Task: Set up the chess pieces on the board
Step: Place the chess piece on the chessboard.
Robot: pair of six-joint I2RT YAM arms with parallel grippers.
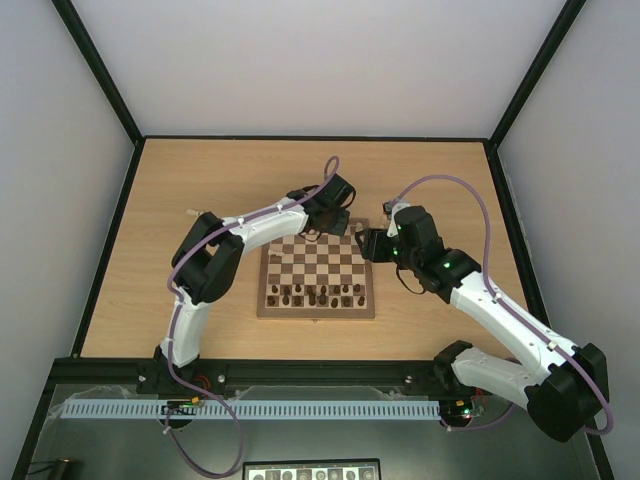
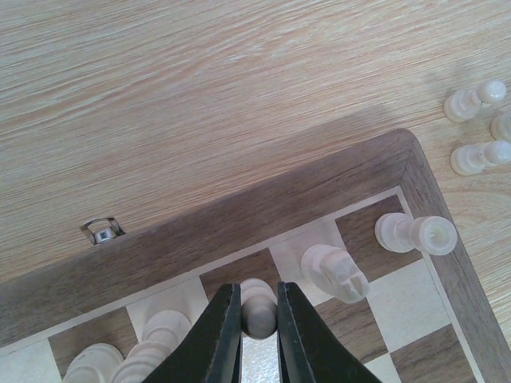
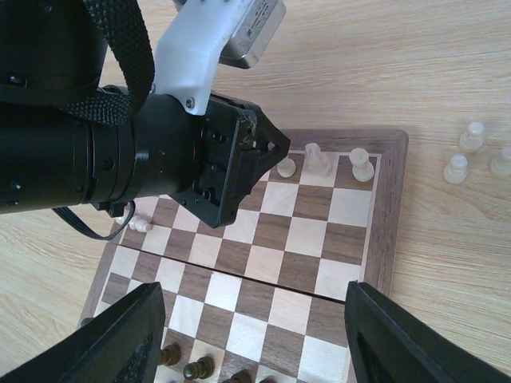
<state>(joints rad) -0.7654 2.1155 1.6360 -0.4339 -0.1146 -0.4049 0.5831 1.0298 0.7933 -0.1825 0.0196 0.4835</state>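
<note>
Left gripper (image 2: 258,294) is pinched down narrow on a pale piece (image 2: 257,313), with a finger touching it on each side. The piece sits in the far edge row of the board (image 2: 239,215). Toward the corner in that same row stands a second pale piece (image 2: 335,271), then a corner piece (image 2: 415,233) on the last square. On the other side of the fingers there are more pale pieces (image 2: 148,343), partly cut off by the frame. A few loose pale pieces (image 2: 477,155) lie on the table (image 2: 200,96) just off that corner. There's a little metal clasp (image 2: 102,231) in the board's border.

Right gripper (image 3: 254,295) is spread wide with nothing between the fingers, hanging above the board. The dark pieces (image 1: 312,293) are lined up along the near side.
</note>
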